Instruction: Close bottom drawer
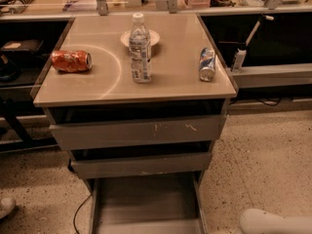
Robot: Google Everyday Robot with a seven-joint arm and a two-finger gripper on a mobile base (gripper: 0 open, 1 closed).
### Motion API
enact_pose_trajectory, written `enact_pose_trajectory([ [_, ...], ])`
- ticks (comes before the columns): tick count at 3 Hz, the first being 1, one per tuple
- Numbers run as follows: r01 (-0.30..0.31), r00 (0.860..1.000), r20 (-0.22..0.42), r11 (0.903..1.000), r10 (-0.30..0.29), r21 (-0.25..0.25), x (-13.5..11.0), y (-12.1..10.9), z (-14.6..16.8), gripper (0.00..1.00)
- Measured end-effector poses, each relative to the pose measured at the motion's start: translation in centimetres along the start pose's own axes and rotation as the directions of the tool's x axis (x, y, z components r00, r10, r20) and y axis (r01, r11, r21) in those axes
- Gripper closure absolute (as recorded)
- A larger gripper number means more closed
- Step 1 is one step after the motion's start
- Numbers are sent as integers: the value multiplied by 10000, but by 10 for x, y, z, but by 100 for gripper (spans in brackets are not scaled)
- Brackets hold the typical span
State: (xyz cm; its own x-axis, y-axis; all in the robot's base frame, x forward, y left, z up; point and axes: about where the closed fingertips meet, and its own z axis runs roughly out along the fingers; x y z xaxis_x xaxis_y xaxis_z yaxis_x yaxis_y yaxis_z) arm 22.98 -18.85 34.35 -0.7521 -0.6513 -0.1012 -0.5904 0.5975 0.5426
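Camera view, left to right. On the worktop (175,84) an orange can (71,61) lies on its side near the left edge. At the centre a clear water bottle (140,50) stands upright, just in front of a white dish (153,35) whose contents I cannot make out. Toward the right edge is a blue-and-silver can (207,64), apparently on its side. Below, the widest drawer (139,132), with whitish scratches on its front, and the mid-width drawer (141,165) each sit slightly out, their insides dark. The bottom drawer (146,204) is pulled far out at floor level, showing its flat grey floor. At the lower right corner I see only a white arm segment (273,223). My end effector lies beyond that edge, so I cannot tell whether it is released or clenched.
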Motion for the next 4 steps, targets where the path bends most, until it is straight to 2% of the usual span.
enact_pose_trajectory([
  [1,-292,9996,46,9983,295,-510,4,-6,21,100],
  [2,-1269,9881,766,9886,1332,-814,0,-30,50,100],
  [3,-2183,9571,1729,9709,2326,-980,-7,-58,66,100],
  [4,-2898,9197,2387,9491,3118,-1232,-8,-84,81,100],
])
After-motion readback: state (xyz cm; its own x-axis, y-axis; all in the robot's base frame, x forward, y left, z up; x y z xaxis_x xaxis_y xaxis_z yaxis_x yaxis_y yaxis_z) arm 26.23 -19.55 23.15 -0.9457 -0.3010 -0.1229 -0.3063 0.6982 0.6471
